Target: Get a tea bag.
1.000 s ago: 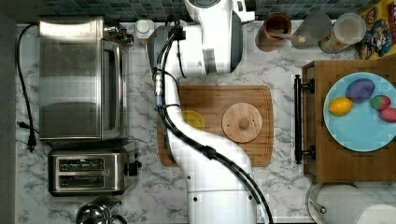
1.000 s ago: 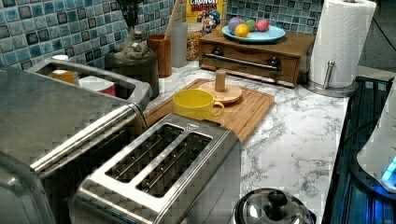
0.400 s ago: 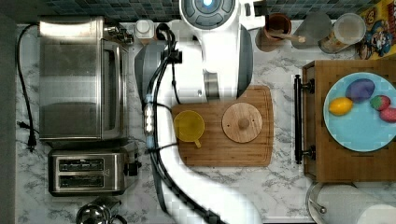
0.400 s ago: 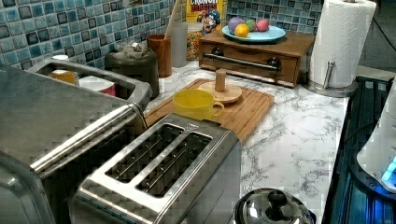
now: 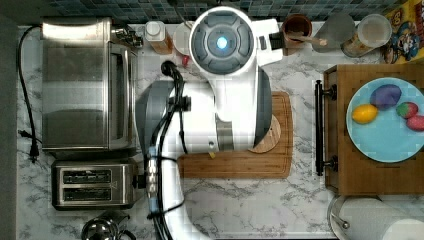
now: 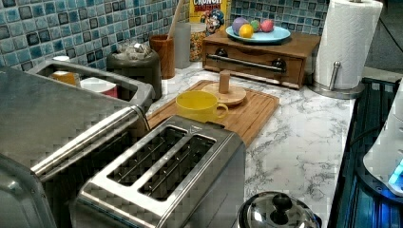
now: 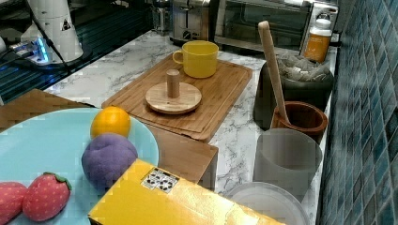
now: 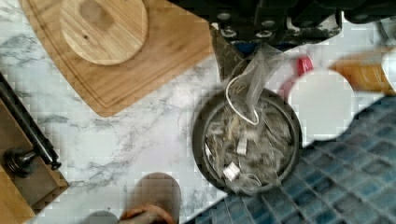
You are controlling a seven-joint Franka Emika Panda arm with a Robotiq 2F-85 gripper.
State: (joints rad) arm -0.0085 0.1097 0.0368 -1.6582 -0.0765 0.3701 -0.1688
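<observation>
- Overhead, in the top view, you have one white arm (image 5: 220, 100) across the middle of the marbled desk (image 5: 250, 205), covering much of the single wooden board (image 5: 240, 165). One toaster oven (image 5: 85, 82) and one two-slot toaster (image 5: 92, 182) stand at the top view's left. One blue plate (image 5: 387, 135) carries four pieces of toy fruit on a wooden drawer box (image 5: 370, 175) at the top view's right.
- Next, in the left view, count one yellow mug (image 6: 199, 105) and one round wooden lid with a knob (image 6: 224, 90), both on the board. One dark canister (image 6: 135, 66) heaped with tea bags stands by the blue tiled wall (image 6: 57, 28). One paper-towel roll (image 6: 349, 40) and one cereal box (image 6: 206, 14) stand further back.
- Then, in the right view, the canister sits just beside one brown wooden cup (image 7: 300, 119) holding one wooden stick, with one white-capped orange bottle (image 7: 319, 40) behind it.
- Finally, in the wrist view, the pincer (image 8: 245, 60) hangs right over the canister's mouth, closed on one mesh tea bag (image 8: 257, 70). The bag is lifted above the heap, and its white string hangs in the air above the pile. One white-lidded jar (image 8: 320, 105) stands touching the canister's rim.
</observation>
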